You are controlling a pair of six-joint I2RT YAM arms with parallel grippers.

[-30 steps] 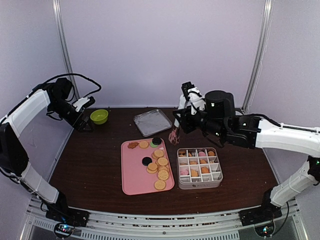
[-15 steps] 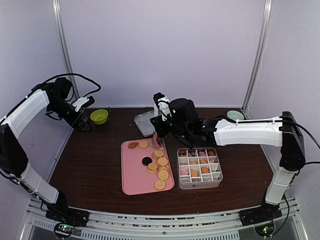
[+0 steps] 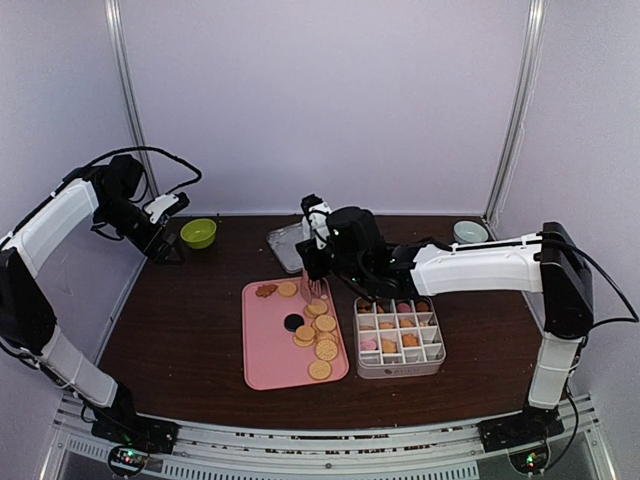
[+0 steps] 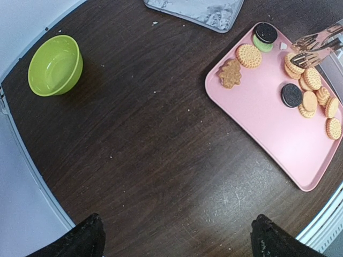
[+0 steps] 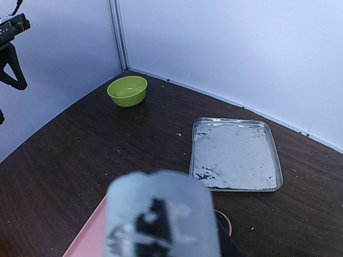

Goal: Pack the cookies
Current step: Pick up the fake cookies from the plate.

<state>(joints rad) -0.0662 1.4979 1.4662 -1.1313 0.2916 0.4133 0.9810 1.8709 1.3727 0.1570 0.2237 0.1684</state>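
Note:
The cookies [image 3: 322, 330] lie on a pink tray [image 3: 268, 350], mostly golden rounds along its right side, with a black one [image 3: 293, 322] and a brown flower-shaped one [image 3: 265, 291]. In the left wrist view the cookies [image 4: 311, 80] sit at the right. My right gripper [image 3: 318, 262] is shut on metal tongs [image 3: 313, 290], whose tips hang just over the cookies at the tray's far right; the tongs also show in the left wrist view [image 4: 316, 45]. In the right wrist view a blurred grey shape [image 5: 161, 214] hides the fingers. My left gripper [image 3: 163, 243] is open and empty, far left; its fingertips [image 4: 86, 241] stand wide apart.
A divided box [image 3: 398, 370] partly filled with cookies stands right of the pink tray. A green bowl [image 3: 198, 233] and a metal tray [image 3: 300, 245] sit at the back. A small pale bowl [image 3: 468, 231] is at the back right.
My right arm has swung left from above the divided box to the pink tray, carrying the tongs down to the cookies. The left arm has not moved.

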